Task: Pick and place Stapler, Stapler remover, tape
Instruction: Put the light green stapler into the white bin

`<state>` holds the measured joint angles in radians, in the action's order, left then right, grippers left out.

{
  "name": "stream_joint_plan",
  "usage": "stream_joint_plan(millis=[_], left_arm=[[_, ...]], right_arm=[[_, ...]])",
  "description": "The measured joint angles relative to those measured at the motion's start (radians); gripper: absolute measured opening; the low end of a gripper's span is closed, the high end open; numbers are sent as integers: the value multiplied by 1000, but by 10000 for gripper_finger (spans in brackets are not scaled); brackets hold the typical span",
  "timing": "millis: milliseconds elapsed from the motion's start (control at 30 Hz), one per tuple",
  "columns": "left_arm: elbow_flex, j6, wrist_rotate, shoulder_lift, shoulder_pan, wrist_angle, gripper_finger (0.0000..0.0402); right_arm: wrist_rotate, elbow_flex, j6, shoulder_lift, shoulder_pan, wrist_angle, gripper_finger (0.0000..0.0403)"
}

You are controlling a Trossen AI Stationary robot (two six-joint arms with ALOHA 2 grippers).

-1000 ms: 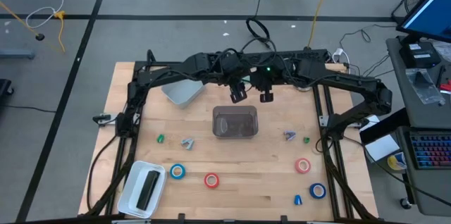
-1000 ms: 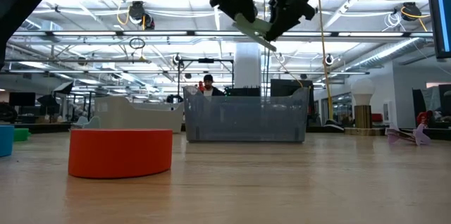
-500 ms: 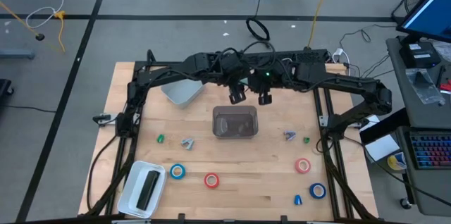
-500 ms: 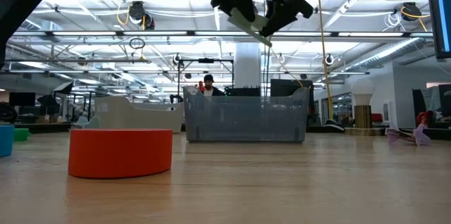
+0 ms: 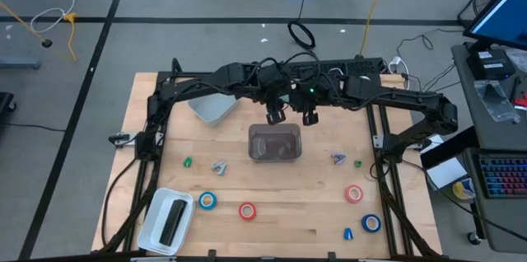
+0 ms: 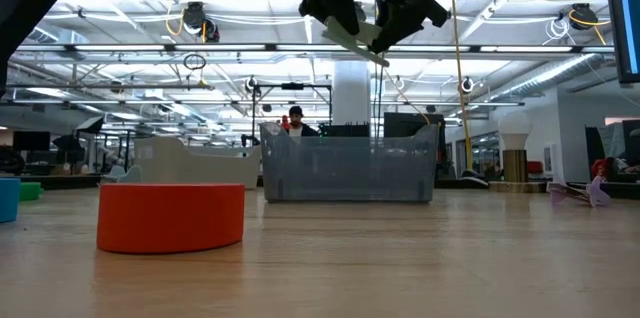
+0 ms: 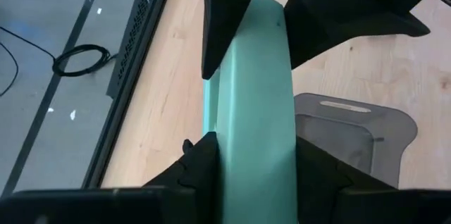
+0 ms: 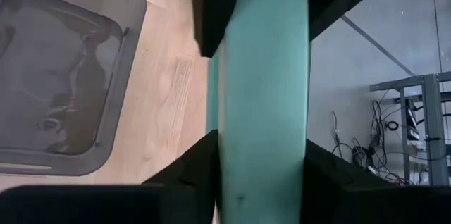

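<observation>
A mint-green stapler (image 6: 357, 38) hangs in the air between both grippers, above the far rim of the clear grey bin (image 5: 275, 142) at the table's middle. My left gripper (image 5: 273, 114) is shut on one end and my right gripper (image 5: 310, 115) on the other. Each wrist view shows the stapler (image 7: 254, 111) (image 8: 264, 104) running from that arm's own fingers to the other arm's fingers. Two blue tape rolls (image 5: 207, 201) (image 5: 371, 223) and two red ones (image 5: 247, 210) (image 5: 354, 194) lie flat near the near edge. Small staple removers (image 5: 219, 166) (image 5: 338, 158) lie beside the bin. My left gripper pinches the stapler's end (image 7: 250, 175) between its two fingers (image 7: 201, 171), the stapler lying along them. The stapler is lifted clear and tilted. My right gripper pinches the opposite end (image 8: 262, 175) between its two fingers (image 8: 194, 171), again with the stapler along the fingers and clear of the bin.
A white tray (image 5: 152, 227) holding a black object sits at the near left corner. A pale bin (image 5: 212, 107) stands upright at the far left. Small green (image 5: 188, 162) (image 5: 358, 163) and blue (image 5: 347, 233) pieces lie on the wood. A person stands far behind the table (image 6: 295, 118).
Both grippers, with the stapler between them, have drifted slightly. The left has closed on it, and the right still holds it.
</observation>
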<state>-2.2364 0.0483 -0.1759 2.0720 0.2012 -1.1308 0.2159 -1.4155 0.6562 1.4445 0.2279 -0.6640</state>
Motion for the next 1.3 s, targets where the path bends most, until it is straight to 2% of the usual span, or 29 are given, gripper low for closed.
stream_joint_plan(millis=[133,233,367,567,800,933,1133,1300], left_arm=[[2,6,-22,4,2,-6,131],[3,6,-62,6,2,-33,128],[4,-9,-120,-11,3,-101,127],[5,-94,-171,-54,5,-217,127],[5,-396,-154,-121,-22,-453,127],[9,-550,-71,-163,-80,-435,127],[23,-790,-98,-205,-201,-439,127],[112,-1003,-88,-235,-287,-438,127]], right_arm=[[47,0,-9,0,-3,-1,203],[104,0,-12,0,-3,-9,239],[194,-1,-16,0,-3,-24,265],[259,-5,-16,-3,0,-44,277],[253,4,-54,-18,39,-94,271],[247,53,-51,-40,75,-78,268],[51,172,-96,-144,168,-31,267],[15,283,-95,-279,197,61,267]])
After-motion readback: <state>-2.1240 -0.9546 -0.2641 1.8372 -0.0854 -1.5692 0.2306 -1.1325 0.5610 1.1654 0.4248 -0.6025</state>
